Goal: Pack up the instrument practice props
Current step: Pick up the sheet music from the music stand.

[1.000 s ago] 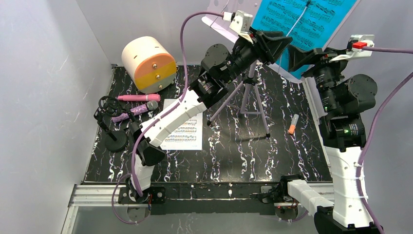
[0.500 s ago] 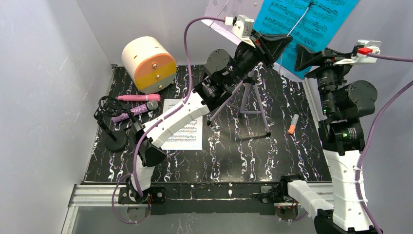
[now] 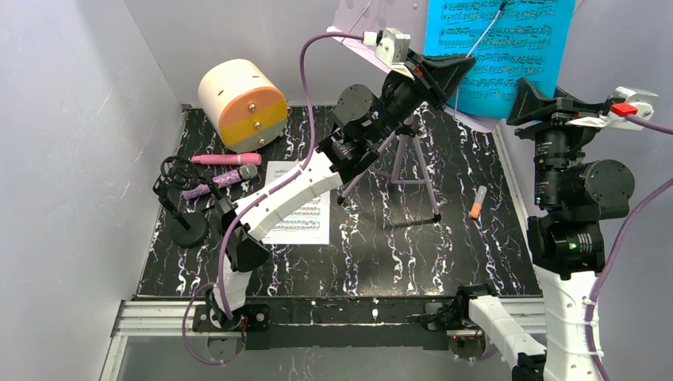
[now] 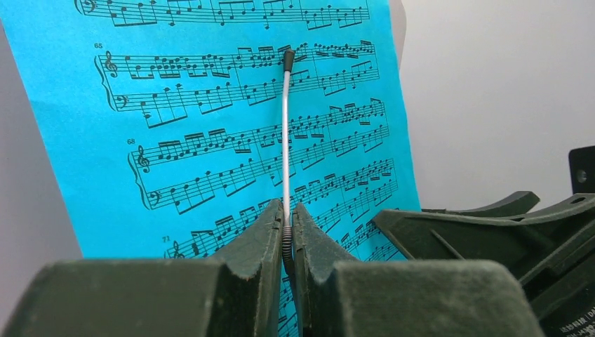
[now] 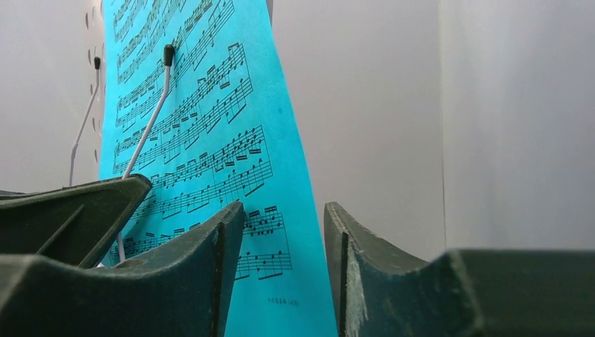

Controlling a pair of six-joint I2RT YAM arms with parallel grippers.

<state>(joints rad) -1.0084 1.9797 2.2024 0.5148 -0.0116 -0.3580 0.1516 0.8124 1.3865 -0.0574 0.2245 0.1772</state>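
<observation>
The blue sheet-music page (image 3: 500, 48) stands on the lilac perforated music rack (image 3: 361, 20), whose tripod legs (image 3: 413, 159) rest on the mat. My left gripper (image 4: 286, 232) is shut on the rack's thin wire page holder (image 4: 286, 140), which lies over the blue page (image 4: 210, 126). My right gripper (image 5: 284, 239) is open, and the blue page's lower right corner (image 5: 281, 281) shows between its jaws. The pink microphone (image 3: 224, 159), purple microphone (image 3: 222, 179), black mic tripods (image 3: 178, 198) and white sheet-music page (image 3: 301, 214) lie at the left.
The cream cylinder box (image 3: 242, 103) with its orange-grey face lies at the back left. A small orange marker (image 3: 477, 203) lies on the mat right of the tripod legs. Grey walls close in the left, back and right.
My right arm has swung to the right and its gripper has begun to close on the blue page's corner. The blue page now hangs straighter. My left gripper stays at the wire holder.
</observation>
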